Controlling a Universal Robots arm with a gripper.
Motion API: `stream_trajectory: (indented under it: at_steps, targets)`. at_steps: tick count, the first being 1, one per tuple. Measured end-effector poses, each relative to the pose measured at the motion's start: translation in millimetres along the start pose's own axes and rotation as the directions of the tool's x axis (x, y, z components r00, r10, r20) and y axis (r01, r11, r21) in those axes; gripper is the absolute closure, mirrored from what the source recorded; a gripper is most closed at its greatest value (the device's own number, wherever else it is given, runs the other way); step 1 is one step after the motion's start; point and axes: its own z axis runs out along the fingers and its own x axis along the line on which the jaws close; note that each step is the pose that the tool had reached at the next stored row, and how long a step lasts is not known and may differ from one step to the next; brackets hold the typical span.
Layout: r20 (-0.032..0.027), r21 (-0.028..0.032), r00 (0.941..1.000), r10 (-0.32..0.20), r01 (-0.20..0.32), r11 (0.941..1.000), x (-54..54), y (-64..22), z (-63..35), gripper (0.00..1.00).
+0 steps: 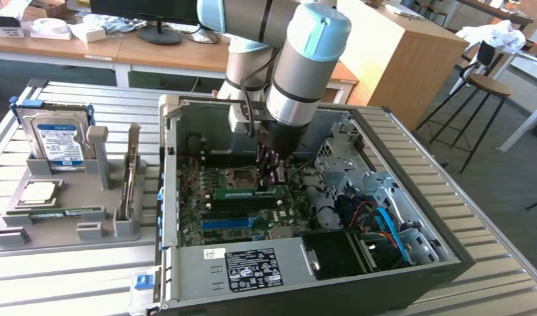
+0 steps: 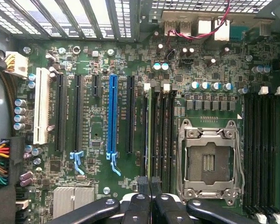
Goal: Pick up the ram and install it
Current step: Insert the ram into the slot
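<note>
The ram (image 1: pixel 245 193) is a thin green stick standing on edge in a slot of the motherboard, just beside the CPU socket (image 1: pixel 237 176). The wrist view looks down on its narrow top edge, where the ram (image 2: pixel 150 133) runs between black slots. My gripper (image 1: pixel 273 185) reaches straight down into the open computer case. Its fingers close on the ram a little right of its middle in the exterior view. In the wrist view the gripper (image 2: pixel 150 187) has both black fingertips (image 2: pixel 142 185) pressed together, with the stick running in between them.
The case walls (image 1: pixel 168 197) and a drive cage (image 1: pixel 343 161) hem the arm in. A blue slot (image 2: pixel 113 114), empty black memory slots (image 2: pixel 263 149) and cables (image 1: pixel 383 220) surround the spot. Outside the case a grey fixture (image 1: pixel 62 220) holds a hard drive (image 1: pixel 58 141).
</note>
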Motion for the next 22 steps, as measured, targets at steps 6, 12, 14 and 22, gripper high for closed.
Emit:
stream_trajectory:
  at_steps: [6, 12, 14, 22]
  targets:
    - [0.0002, 0.0002, 1.0000, 0.001, -0.001, 1.0000, 0.0, -0.1, 2.5, 0.89]
    - [0.0001, 0.0001, 1.0000, 0.004, -0.004, 1.0000, 0.2, -0.2, 5.6, 0.89]
    - [0.0002, 0.0001, 1.0000, 0.004, -0.004, 1.0000, 0.1, -0.2, 5.7, 0.89]
    - [0.0002, 0.0002, 1.0000, 0.004, -0.004, 1.0000, 0.9, -0.3, 6.1, 0.89]
